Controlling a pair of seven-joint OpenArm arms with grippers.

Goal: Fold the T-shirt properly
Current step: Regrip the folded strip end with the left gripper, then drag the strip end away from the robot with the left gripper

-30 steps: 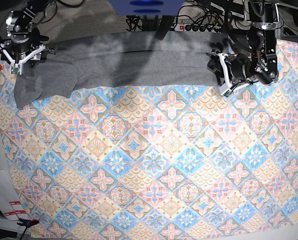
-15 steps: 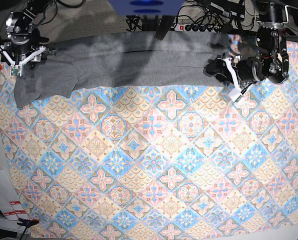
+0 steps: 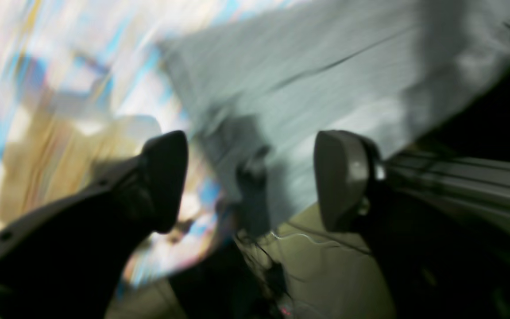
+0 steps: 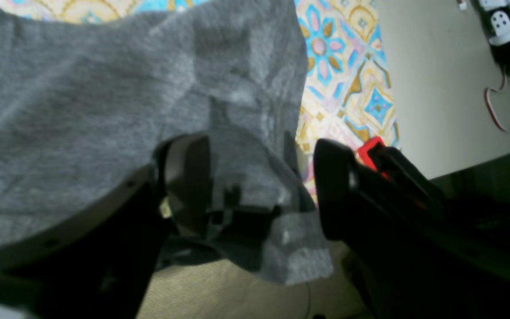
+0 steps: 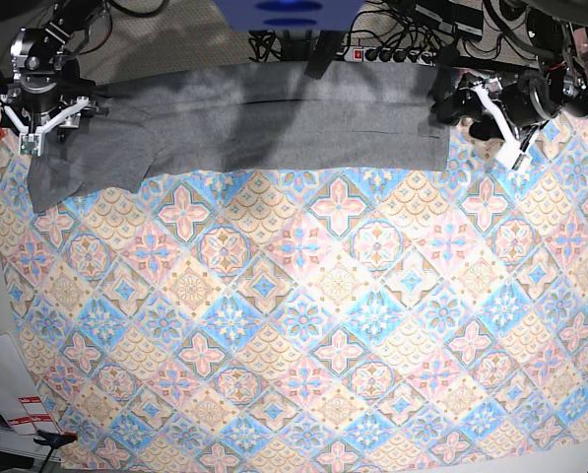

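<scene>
Between the spread fingers of the right gripper (image 4: 261, 186), the sleeve end of the T-shirt (image 4: 104, 110) hangs loose over the table edge; the jaws stand apart and neither pad presses the grey knit, so this gripper is released. Ahead of it the fabric lies rumpled across the patterned cloth (image 4: 348, 79), and off to its right a red clamp (image 4: 372, 148) sits against the right finger, with bare floor beyond.

From the base view the right gripper (image 5: 39, 108) hovers at the far left end of the T-shirt (image 5: 274, 123), just above the sleeve that droops toward the near side. The garment stretches from it as a long grey band along the far edge of the patterned cloth (image 5: 303, 325), reaching the other arm.

At that opposite end, the left gripper (image 5: 486, 113) sits just beside the T-shirt's right edge. Its wrist view is heavily motion-blurred, yet the two fingers of the left gripper (image 3: 250, 177) are clearly parted with nothing pinched between them. Grey fabric of the T-shirt (image 3: 326, 79) lies beyond and above the fingertips, and streaks of the patterned cloth (image 3: 60, 88) fill the space to its left.
</scene>
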